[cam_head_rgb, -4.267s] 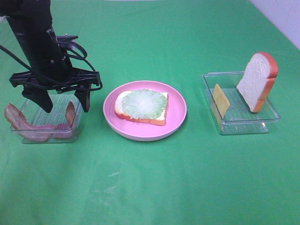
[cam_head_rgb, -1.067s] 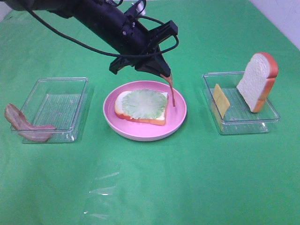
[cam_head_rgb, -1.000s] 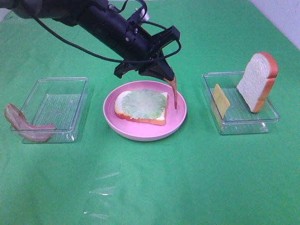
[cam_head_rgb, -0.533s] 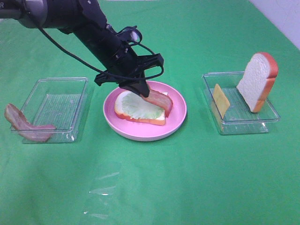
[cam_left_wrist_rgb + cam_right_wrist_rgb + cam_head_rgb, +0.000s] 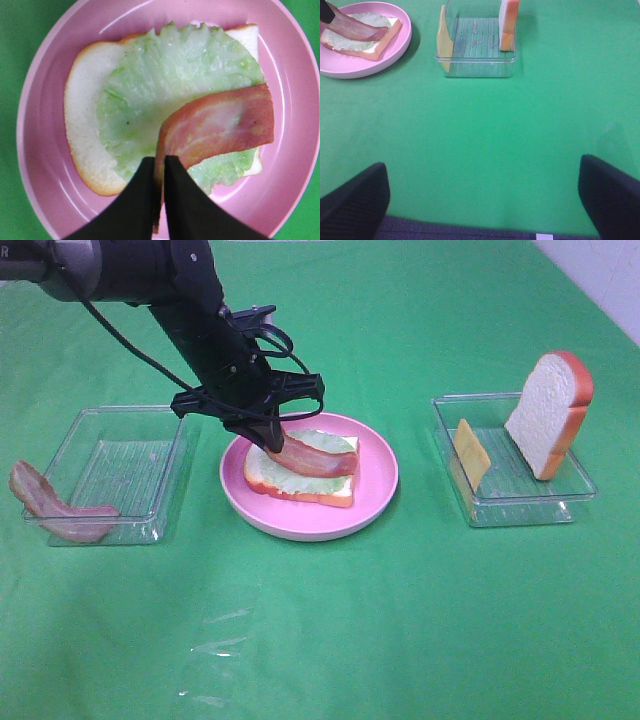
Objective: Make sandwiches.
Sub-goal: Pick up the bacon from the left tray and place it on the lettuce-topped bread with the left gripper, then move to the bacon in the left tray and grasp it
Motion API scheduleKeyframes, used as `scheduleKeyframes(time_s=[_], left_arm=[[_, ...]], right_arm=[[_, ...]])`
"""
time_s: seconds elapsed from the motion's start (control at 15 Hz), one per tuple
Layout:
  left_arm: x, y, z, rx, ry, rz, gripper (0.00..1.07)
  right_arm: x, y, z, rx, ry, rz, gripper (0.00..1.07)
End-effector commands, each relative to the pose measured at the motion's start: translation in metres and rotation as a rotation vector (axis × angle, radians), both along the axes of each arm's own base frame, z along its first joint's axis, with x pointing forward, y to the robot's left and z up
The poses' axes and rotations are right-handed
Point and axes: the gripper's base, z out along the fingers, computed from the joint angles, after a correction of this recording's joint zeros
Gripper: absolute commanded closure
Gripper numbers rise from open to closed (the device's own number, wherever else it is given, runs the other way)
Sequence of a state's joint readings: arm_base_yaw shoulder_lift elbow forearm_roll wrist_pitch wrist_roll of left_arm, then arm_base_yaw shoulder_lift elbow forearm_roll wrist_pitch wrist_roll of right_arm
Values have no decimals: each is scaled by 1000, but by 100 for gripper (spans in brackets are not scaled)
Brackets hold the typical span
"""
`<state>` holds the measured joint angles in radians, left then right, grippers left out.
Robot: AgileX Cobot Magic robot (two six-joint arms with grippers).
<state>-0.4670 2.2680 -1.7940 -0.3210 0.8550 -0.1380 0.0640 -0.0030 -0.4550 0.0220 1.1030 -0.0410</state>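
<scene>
On the pink plate (image 5: 306, 527) lies the sandwich stack: a bread slice (image 5: 298, 492) topped with pale green lettuce (image 5: 330, 481). A reddish-brown bacon strip (image 5: 318, 456) lies across the lettuce. My left gripper (image 5: 268, 445) is shut on the strip's left end, low over the plate. In the left wrist view the fingers (image 5: 145, 200) pinch the bacon (image 5: 220, 125) above the lettuce (image 5: 165, 80). My right gripper (image 5: 481, 167) stands open over bare green cloth, away from the plate, holding nothing.
A clear tray (image 5: 515, 502) on the right holds a yellow cheese square (image 5: 472, 452) and an upright bread slice (image 5: 548, 412). A clear tray (image 5: 120, 465) on the left has another bacon strip (image 5: 50, 510) draped over its front corner. Green cloth covers the table.
The left gripper carried the hanging bacon from the plate's right side, moved left and down, and the strip now lies flat across the lettuce. The right gripper has not moved.
</scene>
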Motion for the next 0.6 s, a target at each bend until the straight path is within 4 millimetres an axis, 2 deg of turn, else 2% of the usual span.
scheduleKeyframes(time_s=[0.07,0.2,0.4,0.47,0.6], left_arm=[[-1,-2,1,-2,4,2,64],[-3,-1,3,2,17,-7,4],[-4,-1,22,-12,-16,-18,6],[-5,0,44,-29,-66,-19,6],[-9,3,66,-7,-83,-47,6]], right_arm=[[-3,0,-1,9,-33,-4,9],[-3,0,-1,9,-33,-4,9],[-3,0,-1,9,-33,-4,9],[-3,0,-1,9,-33,-4,9],[-3,0,-1,9,-33,-4,9]])
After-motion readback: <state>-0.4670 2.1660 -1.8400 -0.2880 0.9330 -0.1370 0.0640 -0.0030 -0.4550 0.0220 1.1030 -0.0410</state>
